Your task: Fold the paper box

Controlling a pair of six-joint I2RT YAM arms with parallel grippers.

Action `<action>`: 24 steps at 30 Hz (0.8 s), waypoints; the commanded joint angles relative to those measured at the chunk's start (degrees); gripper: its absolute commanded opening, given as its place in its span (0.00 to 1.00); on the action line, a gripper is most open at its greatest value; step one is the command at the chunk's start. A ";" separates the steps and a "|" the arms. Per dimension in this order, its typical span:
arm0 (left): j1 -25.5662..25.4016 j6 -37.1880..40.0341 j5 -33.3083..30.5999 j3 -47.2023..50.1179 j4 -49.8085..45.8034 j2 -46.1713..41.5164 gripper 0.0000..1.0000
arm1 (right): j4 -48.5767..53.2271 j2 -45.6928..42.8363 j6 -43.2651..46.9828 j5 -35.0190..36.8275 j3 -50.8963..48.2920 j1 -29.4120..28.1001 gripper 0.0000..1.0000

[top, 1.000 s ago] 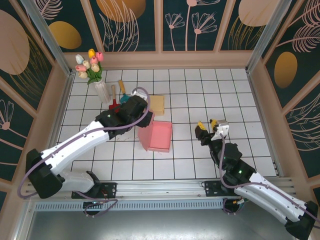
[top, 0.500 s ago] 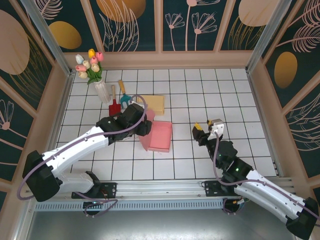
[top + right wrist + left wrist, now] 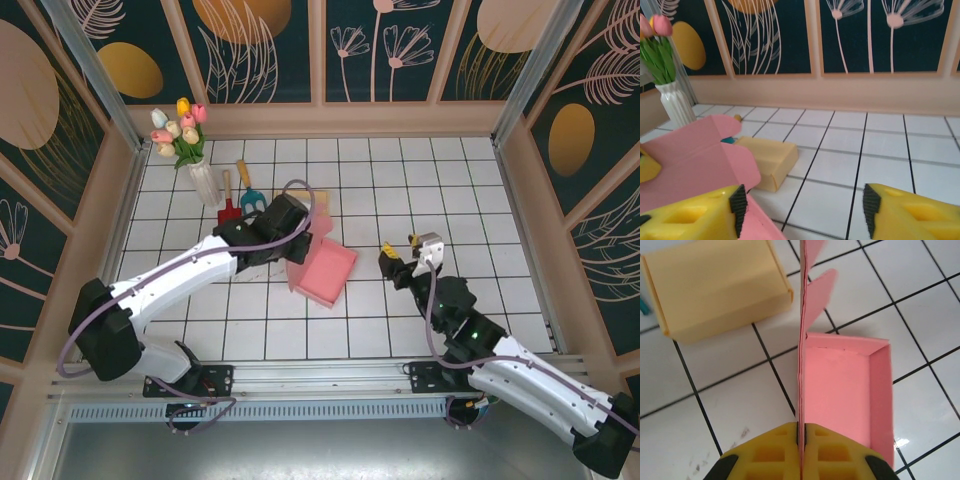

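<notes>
The pink paper box point(image 3: 328, 274) lies open in the middle of the tiled floor, turned at an angle. Its tall upright flap point(image 3: 805, 315) rises along the left side of the tray point(image 3: 850, 390). My left gripper point(image 3: 298, 252) is shut on that flap, and its yellow fingers point(image 3: 801, 432) pinch the thin pink sheet edge-on. To the right of the box my right gripper point(image 3: 401, 248) stands open with nothing between its fingers. In the right wrist view the pink flap point(image 3: 690, 160) rises just beyond the left finger of that gripper point(image 3: 804, 202).
A folded yellow box point(image 3: 715, 285) point(image 3: 767, 160) lies just behind the pink one. A white vase of tulips point(image 3: 190, 150) and small red and teal garden tools point(image 3: 236, 198) stand at the back left. Panelled walls enclose the floor.
My left gripper has closed on the pink flap and moved right, turning and shifting the box. My right gripper has moved left toward the box and opened a little wider.
</notes>
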State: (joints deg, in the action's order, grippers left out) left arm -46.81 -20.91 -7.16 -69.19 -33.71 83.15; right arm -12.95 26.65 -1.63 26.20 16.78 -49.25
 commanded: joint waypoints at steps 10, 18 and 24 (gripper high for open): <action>0.20 42.04 6.23 3.71 6.66 -10.51 0.00 | -8.40 17.37 24.60 -33.61 13.09 21.26 0.72; 0.19 58.40 12.34 12.21 15.67 -21.97 0.00 | 8.39 24.64 52.41 -60.83 20.82 36.59 0.71; 0.19 61.41 13.74 10.94 13.50 -20.47 0.00 | 17.60 28.89 61.12 -70.55 25.24 36.52 0.68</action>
State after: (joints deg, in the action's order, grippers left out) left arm -46.76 35.88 4.54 -57.28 -22.02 61.95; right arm -1.74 55.27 50.85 -33.91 40.05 -12.95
